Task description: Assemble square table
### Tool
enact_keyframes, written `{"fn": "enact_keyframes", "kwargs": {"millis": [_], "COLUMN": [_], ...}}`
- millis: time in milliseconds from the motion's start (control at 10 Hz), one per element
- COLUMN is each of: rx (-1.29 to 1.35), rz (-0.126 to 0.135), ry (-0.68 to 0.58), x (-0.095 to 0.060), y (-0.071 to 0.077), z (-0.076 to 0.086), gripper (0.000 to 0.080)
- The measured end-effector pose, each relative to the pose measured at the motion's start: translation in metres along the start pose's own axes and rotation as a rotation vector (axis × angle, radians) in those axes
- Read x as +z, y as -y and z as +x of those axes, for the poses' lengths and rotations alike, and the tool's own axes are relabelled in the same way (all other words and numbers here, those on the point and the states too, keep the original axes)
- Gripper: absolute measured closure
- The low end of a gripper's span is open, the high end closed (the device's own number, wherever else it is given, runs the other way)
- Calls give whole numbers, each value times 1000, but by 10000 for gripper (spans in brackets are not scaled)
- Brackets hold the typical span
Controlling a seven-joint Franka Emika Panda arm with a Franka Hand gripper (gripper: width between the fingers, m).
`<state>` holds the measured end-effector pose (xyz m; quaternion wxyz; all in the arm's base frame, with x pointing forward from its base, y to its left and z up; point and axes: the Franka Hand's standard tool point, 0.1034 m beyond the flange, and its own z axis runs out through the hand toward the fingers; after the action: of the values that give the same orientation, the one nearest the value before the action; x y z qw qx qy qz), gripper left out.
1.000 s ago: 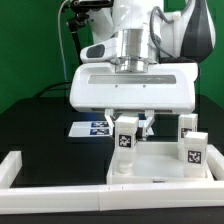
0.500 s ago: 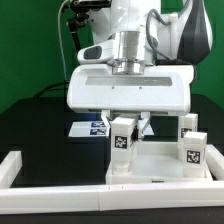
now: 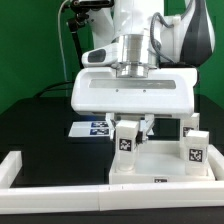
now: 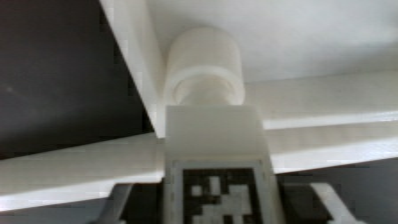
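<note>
White barrier strip (image 3: 22,168) borders the black surface (image 3: 40,125) at the exterior view's left, corralling parts. Further right, the pincer (image 3: 130,128) is clamped on a tagged leg (image 3: 127,142), held upright over the tabletop (image 3: 160,165) corner socket for screwing in. Since the earlier frame, this leg sits slightly lower. Two legs (image 3: 194,146) stand mounted rightmost.
</note>
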<state>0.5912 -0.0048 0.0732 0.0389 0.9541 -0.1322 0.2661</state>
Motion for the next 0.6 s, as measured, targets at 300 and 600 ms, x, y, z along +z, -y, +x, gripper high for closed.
{"fn": "enact_keyframes", "kwargs": {"millis": [300, 600], "rx": [0, 0], "rz": [0, 0], "ry": [0, 0], "x": [0, 0], "y": [0, 0], "z": [0, 0], "gripper": [198, 153]}}
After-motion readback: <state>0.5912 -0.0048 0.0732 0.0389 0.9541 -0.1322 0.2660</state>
